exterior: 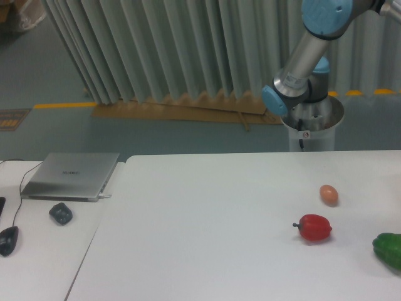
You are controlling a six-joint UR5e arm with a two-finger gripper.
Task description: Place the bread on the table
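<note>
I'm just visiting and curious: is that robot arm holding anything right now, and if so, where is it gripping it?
It cannot be told: the end effector is out of the picture. Only part of the arm shows, and no bread is visible.

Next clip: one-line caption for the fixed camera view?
Egg, red pepper and green pepper on white table; arm above, jaws unseen, no bread visible.

The big white desk [207,238] fills the lower centre and right of the frame. On it, at the right, lie an egg [329,194], just below it a red pepper [314,227], and at the right edge a green pepper [389,249]. A smaller desk [44,263] at lower left bears a laptop [72,175], a mouse [7,240] and a dark lump [61,213].
</note>
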